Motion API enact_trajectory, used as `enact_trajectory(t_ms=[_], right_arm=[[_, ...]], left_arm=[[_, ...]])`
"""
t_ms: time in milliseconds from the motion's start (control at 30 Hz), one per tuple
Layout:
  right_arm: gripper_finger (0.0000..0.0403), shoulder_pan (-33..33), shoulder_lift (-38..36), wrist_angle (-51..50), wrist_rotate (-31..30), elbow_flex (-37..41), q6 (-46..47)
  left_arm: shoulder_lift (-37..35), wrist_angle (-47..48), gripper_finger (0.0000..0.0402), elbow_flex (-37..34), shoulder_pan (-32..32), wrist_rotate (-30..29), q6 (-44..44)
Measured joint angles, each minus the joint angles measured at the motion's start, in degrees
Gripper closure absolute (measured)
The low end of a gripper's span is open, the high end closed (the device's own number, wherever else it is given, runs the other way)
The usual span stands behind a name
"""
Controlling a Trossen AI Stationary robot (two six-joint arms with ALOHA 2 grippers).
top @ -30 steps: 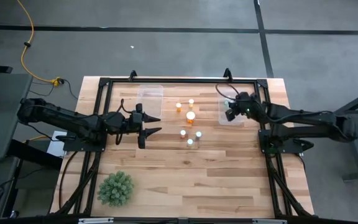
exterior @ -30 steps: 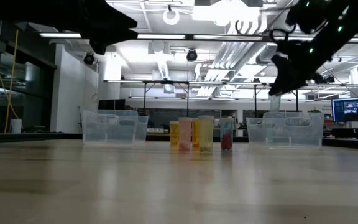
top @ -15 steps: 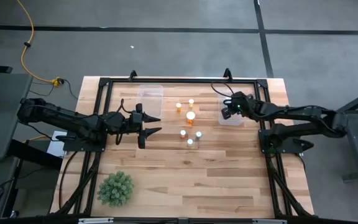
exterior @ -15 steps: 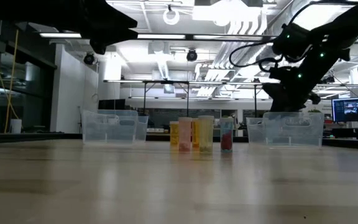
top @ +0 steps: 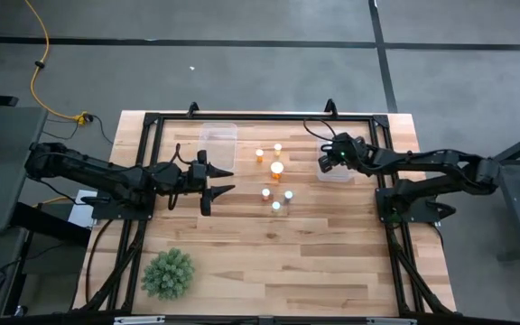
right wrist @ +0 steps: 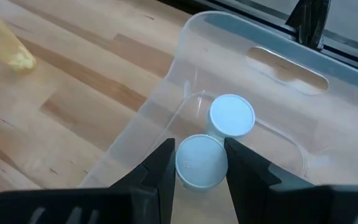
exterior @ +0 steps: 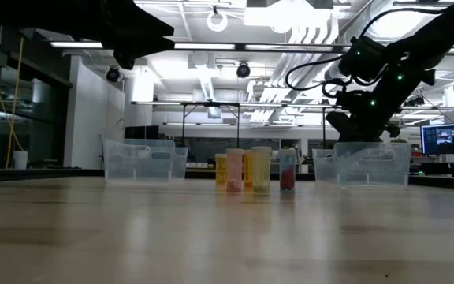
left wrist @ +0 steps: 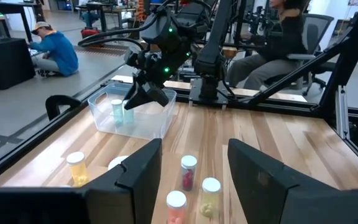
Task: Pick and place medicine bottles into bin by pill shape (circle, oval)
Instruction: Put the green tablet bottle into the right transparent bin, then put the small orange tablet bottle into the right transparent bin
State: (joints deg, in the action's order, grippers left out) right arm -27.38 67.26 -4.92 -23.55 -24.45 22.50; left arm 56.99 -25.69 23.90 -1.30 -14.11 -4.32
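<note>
Wooden table (top: 269, 262); right pincer (right wrist: 199, 163) clamps white-capped bottle (right wrist: 199, 160) over bin (right wrist: 278, 74); left pincer (left wrist: 192, 163) agape, empty; no legible labels.

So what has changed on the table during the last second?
The right gripper, holding a white-capped bottle, came down over the right bin and shifted toward the table's middle. One bottle already stands inside. The left gripper and the six bottles on the table stayed put.

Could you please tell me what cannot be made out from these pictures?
Pill shapes: table bottles too small in high view, blurred in low view.
Held bottle in right gripper: body hidden beneath its cap, right wrist view.
Left gripper hovers open near the left bin.
</note>
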Motion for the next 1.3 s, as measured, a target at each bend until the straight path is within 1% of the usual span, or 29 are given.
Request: enact_trajectory(t_ms=[200,567,733,867,1000,1067,1167,1233,1300], right_arm=[[0.0294,0.00,-0.02,0.06,-0.07,0.00,-0.44],[0.0230,0.00,-0.03,-0.14,-0.35,0.00,-0.46],[0.0214,0.01,-0.46,-0.19,-0.35,0.00,-1.24],[0.0213,0.02,-3.80,-0.29,-0.34,0.00,-3.60],[0.0212,0.63,-9.95,-0.10,0.77,-0.62,-5.65],[0.0212,1.87,-13.36,1.57,3.43,-0.63,-6.08],[0.0212,5.64,-17.10,6.85,10.71,-0.61,-7.25],[0.0212,9.74,-18.06,15.62,14.16,0.58,-9.35],[0.0212,14.17,-17.74,25.85,14.95,2.83,-11.91]], left_arm=[[0.00,0.13,0.0229,0.00,0.00,0.00,0.00],[0.00,0.13,0.0229,0.00,0.00,0.02,0.00],[0.00,0.13,0.0229,0.00,0.00,0.02,0.00],[0.01,0.14,0.0229,0.00,0.00,0.02,0.00],[0.00,0.26,0.0229,0.00,0.00,0.02,0.00],[0.01,0.34,0.0229,0.00,0.00,0.02,0.00],[0.02,0.34,0.0229,0.00,0.00,0.02,-0.02],[0.00,0.35,0.0229,0.00,0.00,0.20,-0.22],[0.00,0.35,0.0229,0.00,0.00,0.91,-0.52]])
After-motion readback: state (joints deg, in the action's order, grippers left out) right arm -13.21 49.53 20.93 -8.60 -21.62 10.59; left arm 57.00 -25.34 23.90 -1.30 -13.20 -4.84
